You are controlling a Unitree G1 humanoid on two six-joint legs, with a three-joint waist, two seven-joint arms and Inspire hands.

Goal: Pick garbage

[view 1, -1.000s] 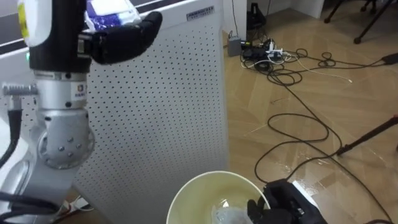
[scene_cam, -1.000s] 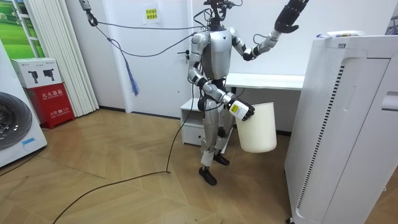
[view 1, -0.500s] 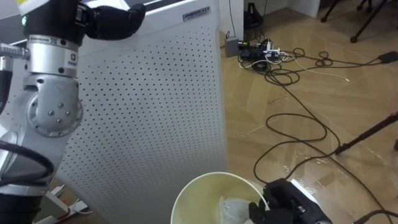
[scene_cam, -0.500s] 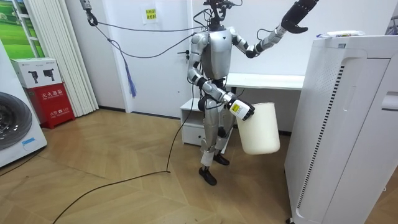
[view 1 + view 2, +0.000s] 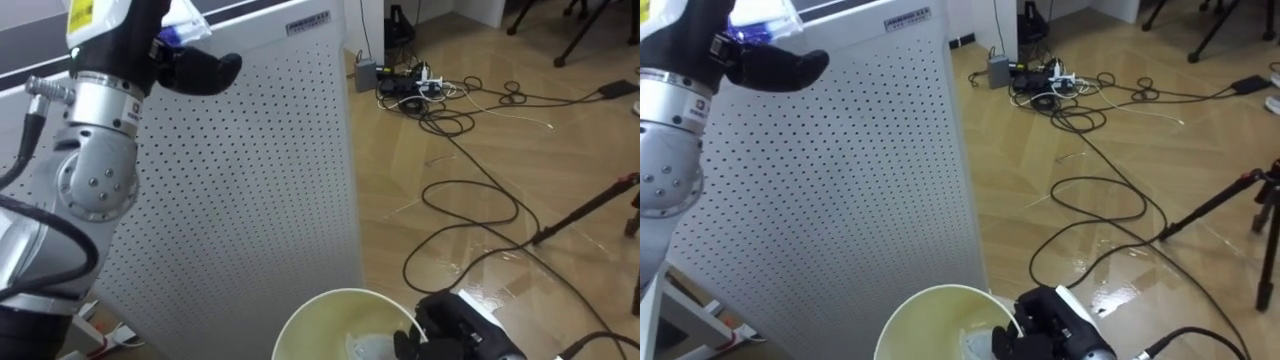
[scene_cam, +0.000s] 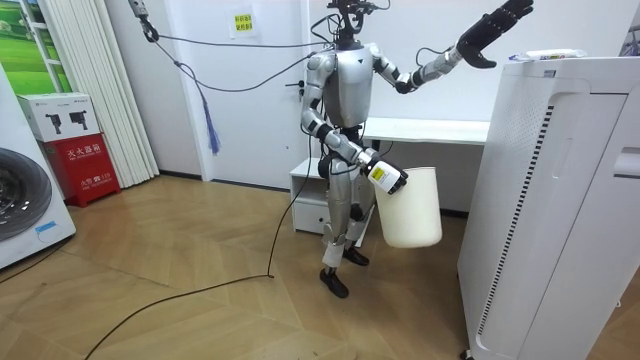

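Observation:
A blue-and-white crumpled wrapper [image 5: 186,18] lies on top of a tall white perforated appliance [image 5: 250,170] right in front of me. My left hand [image 5: 196,68] is raised higher than the wrapper, fingers stretched out, holding nothing; in the room view this left hand [image 6: 497,22] reaches towards the appliance's top [image 6: 560,62]. My right hand [image 5: 452,330] is low at my right, curled over the rim of a white bin [image 5: 312,318]. A pale crumpled piece [image 5: 366,346] lies inside the bin [image 6: 410,205].
Black cables [image 5: 470,200] and a power strip [image 5: 410,82] sprawl over the wooden floor to my right. A tripod leg [image 5: 585,208] slants in at the right edge. A white desk [image 6: 425,130] stands behind me, a washing machine [image 6: 25,205] at the room view's left.
My left arm has swung towards the appliance's top, the hand straightening out near the wrapper. The right hand still holds the bin, which barely moved.

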